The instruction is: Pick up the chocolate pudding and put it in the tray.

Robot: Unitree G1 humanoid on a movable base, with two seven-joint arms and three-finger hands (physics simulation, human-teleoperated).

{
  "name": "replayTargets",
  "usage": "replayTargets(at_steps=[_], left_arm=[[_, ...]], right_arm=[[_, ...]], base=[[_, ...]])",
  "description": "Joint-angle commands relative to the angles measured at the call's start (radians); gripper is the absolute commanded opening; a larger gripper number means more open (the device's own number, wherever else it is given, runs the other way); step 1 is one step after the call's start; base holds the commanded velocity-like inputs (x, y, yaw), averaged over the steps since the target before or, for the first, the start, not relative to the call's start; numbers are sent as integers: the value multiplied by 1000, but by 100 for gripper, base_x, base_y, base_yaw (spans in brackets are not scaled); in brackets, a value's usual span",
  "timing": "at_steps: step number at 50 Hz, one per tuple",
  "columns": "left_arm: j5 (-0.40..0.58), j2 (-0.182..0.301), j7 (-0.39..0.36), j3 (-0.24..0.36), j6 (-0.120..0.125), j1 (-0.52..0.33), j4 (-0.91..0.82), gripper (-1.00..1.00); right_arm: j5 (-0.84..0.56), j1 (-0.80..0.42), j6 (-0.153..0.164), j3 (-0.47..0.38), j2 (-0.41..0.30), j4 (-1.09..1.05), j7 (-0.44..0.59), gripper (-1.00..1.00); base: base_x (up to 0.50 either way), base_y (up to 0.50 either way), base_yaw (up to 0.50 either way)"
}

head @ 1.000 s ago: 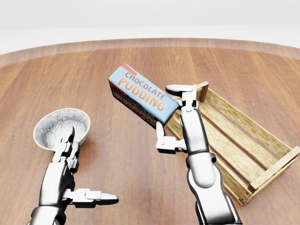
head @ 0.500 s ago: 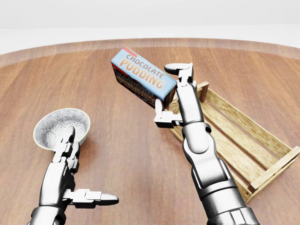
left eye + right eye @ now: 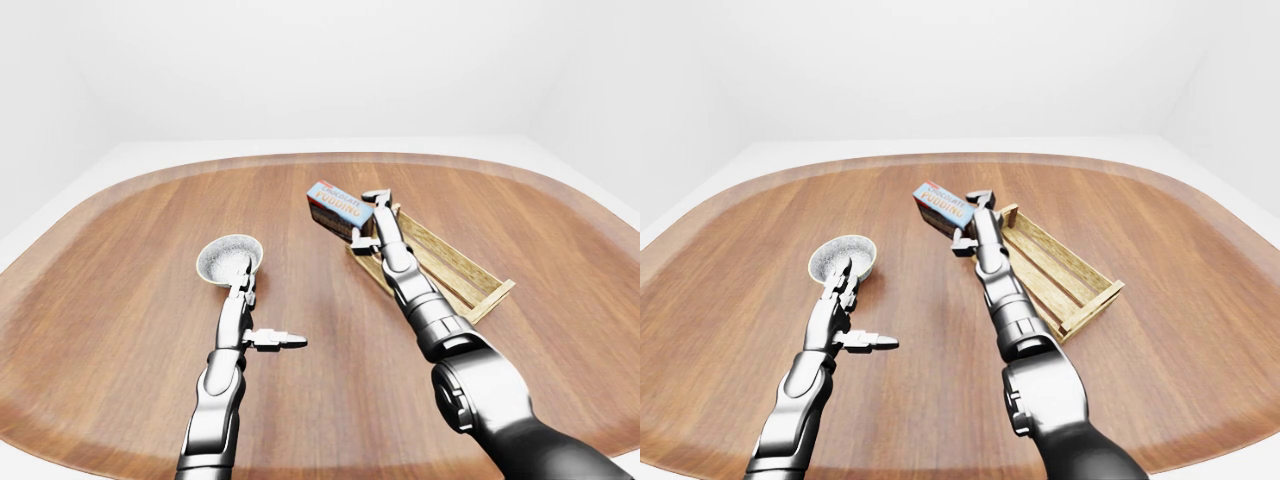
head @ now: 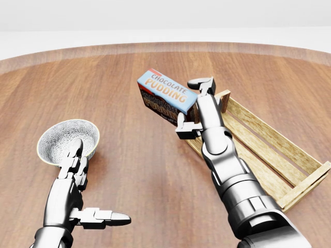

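The chocolate pudding box, blue with orange lettering, hangs tilted above the table at the centre of the head view. My right hand is shut on its right end, one finger over the top and the thumb below. The box sits just left of the wooden slatted tray, near the tray's top-left corner. My left hand rests low on the left with fingers spread, holding nothing.
A white speckled bowl stands on the table just above my left hand. The round wooden table fills the views, its rim curving across the top; white floor and walls lie beyond.
My right hand has carried the pudding box up from the table, then away from me toward the tray's far corner. The left arm and the bowl have stayed still.
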Motion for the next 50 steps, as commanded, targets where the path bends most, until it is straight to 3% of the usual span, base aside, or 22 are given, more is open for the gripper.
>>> replayTargets(at_steps=[1, 12, 26, 50], left_arm=[[-10, -2, 0, 3, -7, -10, 21, 100], [-11, -1, -1, 4, -10, -10, 25, 100], [-7, -2, -2, 0, 6, -3, 4, 100], [-6, -2, -4, 1, -9, -9, 28, 100]], right_arm=[[16, -59, 0, -23, -23, 106, -7, -100], [25, -79, 0, -35, -53, 114, -4, -100], [33, -64, 0, -57, -106, 171, -14, -100], [45, -32, 0, -95, -192, 221, -23, -100]], base=[[0, 0, 0], [0, 0, 0], [0, 0, 0], [0, 0, 0]])
